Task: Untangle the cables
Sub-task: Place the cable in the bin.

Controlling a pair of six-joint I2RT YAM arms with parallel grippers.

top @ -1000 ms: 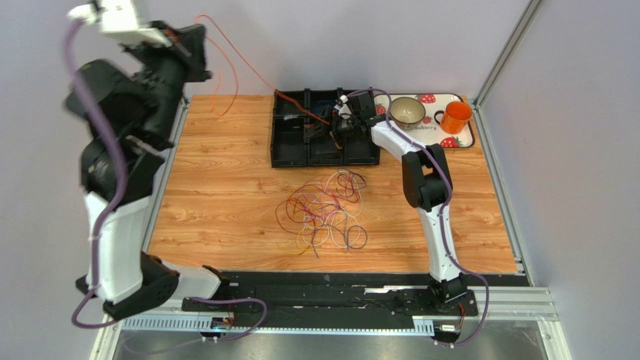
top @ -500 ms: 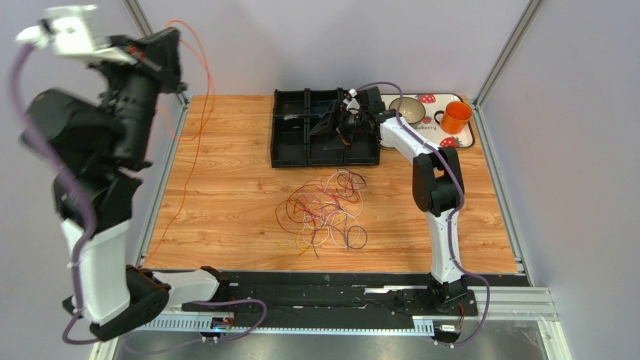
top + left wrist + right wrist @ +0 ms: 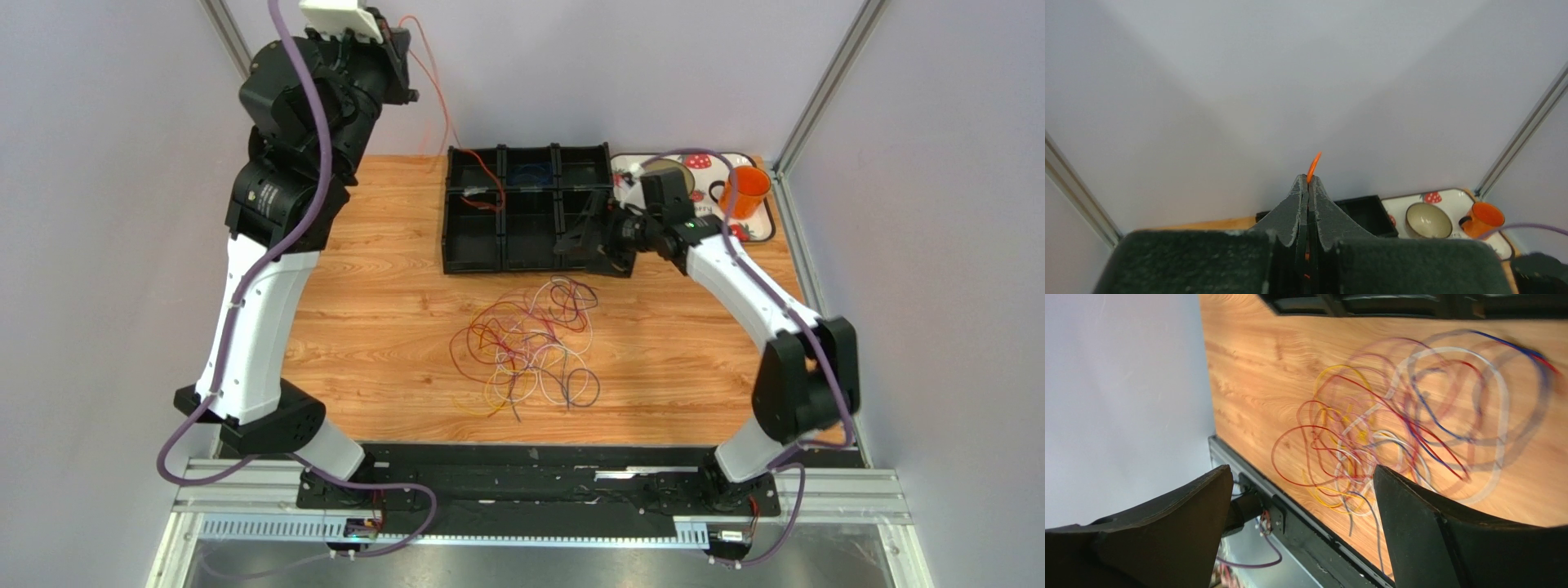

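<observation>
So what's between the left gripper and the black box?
An orange cable, pinched in the shut left gripper, trails down into the box. The top view shows it.

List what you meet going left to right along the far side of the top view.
left gripper → orange cable pinched in it → black divided bin → orange mug. The right gripper overlaps the bin, so it is left out.

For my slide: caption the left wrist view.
Left gripper shut on an orange cable, held high; bowl and mug below.
</observation>
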